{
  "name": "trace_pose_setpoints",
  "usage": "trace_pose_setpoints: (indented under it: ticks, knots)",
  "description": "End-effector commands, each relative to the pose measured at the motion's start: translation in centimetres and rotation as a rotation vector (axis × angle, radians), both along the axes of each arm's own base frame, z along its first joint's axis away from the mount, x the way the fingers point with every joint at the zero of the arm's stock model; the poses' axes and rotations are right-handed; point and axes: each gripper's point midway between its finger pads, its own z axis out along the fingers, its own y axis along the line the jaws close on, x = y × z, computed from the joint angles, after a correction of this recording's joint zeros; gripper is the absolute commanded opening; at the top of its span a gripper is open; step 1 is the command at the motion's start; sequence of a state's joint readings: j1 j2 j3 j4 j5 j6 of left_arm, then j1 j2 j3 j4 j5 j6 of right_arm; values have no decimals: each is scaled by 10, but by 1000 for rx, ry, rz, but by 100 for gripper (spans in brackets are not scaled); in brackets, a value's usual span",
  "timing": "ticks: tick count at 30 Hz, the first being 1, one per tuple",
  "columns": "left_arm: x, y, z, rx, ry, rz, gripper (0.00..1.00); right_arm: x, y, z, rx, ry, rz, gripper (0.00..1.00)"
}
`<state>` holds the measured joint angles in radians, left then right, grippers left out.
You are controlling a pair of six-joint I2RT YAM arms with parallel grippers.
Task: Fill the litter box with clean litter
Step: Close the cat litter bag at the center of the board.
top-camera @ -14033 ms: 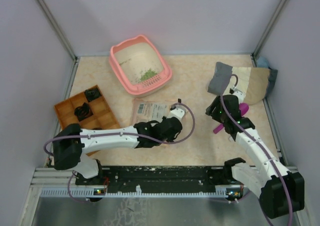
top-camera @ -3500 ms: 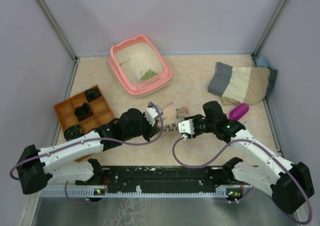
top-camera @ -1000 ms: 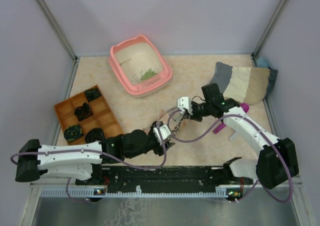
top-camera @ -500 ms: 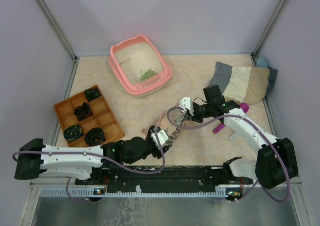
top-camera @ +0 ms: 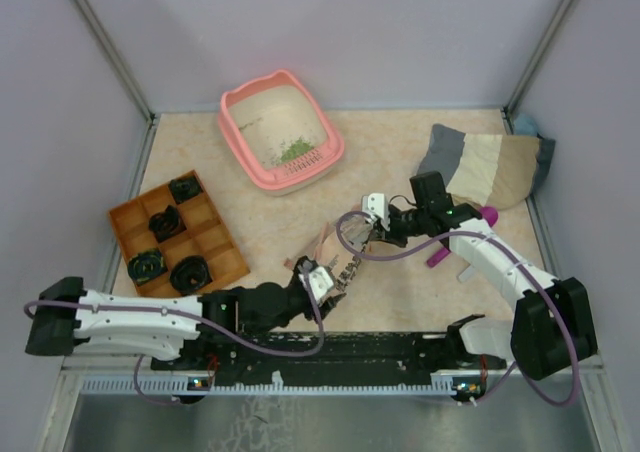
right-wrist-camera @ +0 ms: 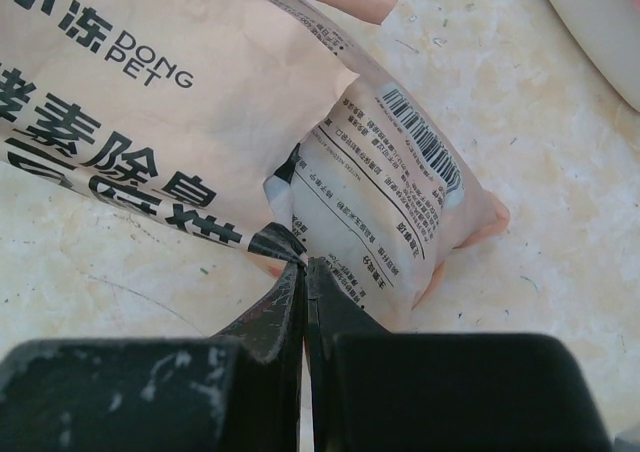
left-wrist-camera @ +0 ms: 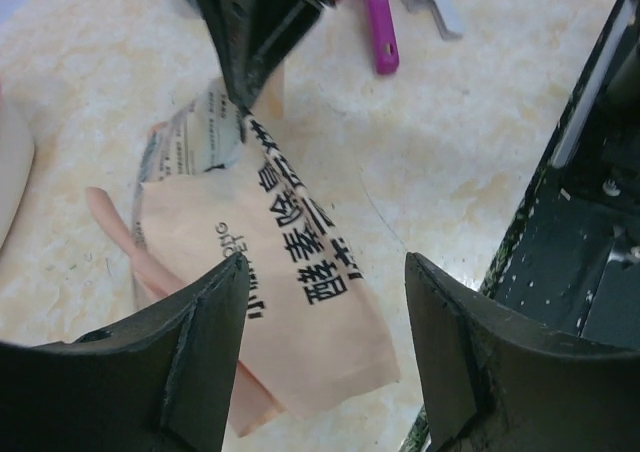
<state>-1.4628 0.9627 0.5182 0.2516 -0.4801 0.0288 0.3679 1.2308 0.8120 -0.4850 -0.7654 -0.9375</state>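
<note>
Top external view gives you the litter box (top-camera: 323, 130) at the far side of the table (top-camera: 400, 142), its cat-ear bumps toward the back wall. The orange compartmented tray (top-camera: 123, 220) sits well apart from it at your left edge, with black items in several cells. A folded grey-and-beige cloth (top-camera: 485, 167) lies at the far right. Between the two arms, near the front rail, you have the beige printed paper bag (top-camera: 328, 244), well apart from the litter box. Your right gripper (right-wrist-camera: 303, 264) has its fingers pressed together on a crumpled fold of that bag, and the left wrist view shows the pinched corner pulled up. Your left gripper (left-wrist-camera: 325, 272) is spread wide around the bag's lower end; a gap shows beside one finger (left-wrist-camera: 455, 342), and at the other you cannot tell whether it touches. The magenta scoop (left-wrist-camera: 378, 22) lies on the table beyond the bag, beside the right arm. The clean litter (top-camera: 295, 152) is in the bag; a small green patch was already inside the litter box, near its front rim.
</note>
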Motion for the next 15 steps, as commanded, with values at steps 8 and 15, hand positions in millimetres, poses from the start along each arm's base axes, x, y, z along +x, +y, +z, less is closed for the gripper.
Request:
trace_pose_setpoints:
  ticks: [8, 15]
  knots:
    - [8, -28, -29, 290, -146, 105, 72, 20, 11, 41, 115, -137, 11, 0]
    - [16, -29, -58, 402, -161, 165, 72, 21, 9, 39, 115, -131, 5, 0]
